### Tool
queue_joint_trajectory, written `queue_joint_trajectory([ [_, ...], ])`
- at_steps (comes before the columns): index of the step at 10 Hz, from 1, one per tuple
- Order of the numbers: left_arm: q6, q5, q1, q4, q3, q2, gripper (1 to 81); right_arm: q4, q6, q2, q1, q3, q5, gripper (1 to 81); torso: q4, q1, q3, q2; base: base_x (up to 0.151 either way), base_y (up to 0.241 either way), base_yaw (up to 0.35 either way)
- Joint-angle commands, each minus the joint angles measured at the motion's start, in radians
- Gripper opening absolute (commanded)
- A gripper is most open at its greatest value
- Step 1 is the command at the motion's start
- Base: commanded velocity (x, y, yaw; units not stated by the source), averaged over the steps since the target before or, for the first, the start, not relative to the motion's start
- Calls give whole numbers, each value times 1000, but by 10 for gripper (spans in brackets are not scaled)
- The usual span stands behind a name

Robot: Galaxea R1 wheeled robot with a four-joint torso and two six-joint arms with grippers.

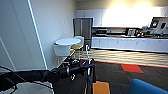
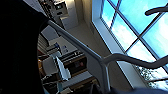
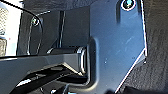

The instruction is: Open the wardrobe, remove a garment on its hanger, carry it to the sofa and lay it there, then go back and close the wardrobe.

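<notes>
- Nearest in the head view, the robot's left arm (image 1: 37,75) reaches in from the left, and its left gripper (image 1: 86,67) sits at the hook of a hanger (image 1: 90,75); the pincer is clamped on it.
- In the left wrist view the black garment (image 2: 18,50) hangs beside the grey hanger (image 2: 100,62).
- A corner of the blue sofa (image 1: 147,88) shows low right.
- Farther off stand a round white table (image 1: 67,41) and white chairs (image 1: 62,50).
- Kitchen cabinets (image 1: 130,43) line the far wall.
</notes>
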State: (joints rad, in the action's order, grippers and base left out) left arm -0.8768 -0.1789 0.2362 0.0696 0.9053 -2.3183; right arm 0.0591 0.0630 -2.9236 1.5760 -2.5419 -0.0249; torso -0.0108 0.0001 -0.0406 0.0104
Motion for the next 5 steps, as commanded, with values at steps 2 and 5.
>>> queue_joint_trajectory([
  [2, 5, -36, -151, -30, -32, 8, 10, -5, 5, 2, -38, 3, 62, 811, 0, 0, 0, 0, 0, 0, -261],
  [5, 4, -36, -151, -36, -40, 19, 10, -5, 5, -1, -38, 3, 62, 811, 0, 0, 0, 0, 0, 0, -261],
])
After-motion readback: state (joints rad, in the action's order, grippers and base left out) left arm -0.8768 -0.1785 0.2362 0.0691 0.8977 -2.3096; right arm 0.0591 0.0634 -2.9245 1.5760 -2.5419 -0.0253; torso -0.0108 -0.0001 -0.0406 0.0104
